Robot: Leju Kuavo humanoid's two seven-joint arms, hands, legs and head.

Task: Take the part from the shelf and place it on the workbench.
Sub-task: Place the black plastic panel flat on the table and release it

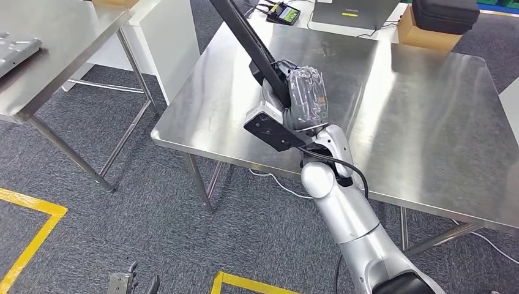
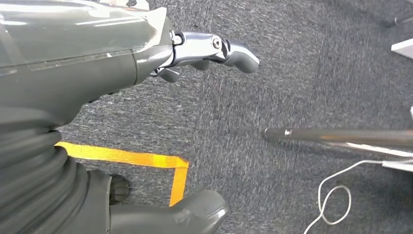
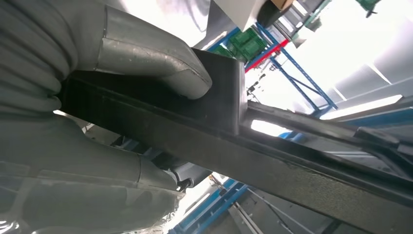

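Part [image 1: 257, 55]: long black bar, flat end plate, gripped by right robot hand [image 1: 300, 101].

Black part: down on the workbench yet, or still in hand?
Still in hand. The right hand grips the long black part, which angles steeply up above the steel workbench; whether its lower end touches the surface, cannot tell.
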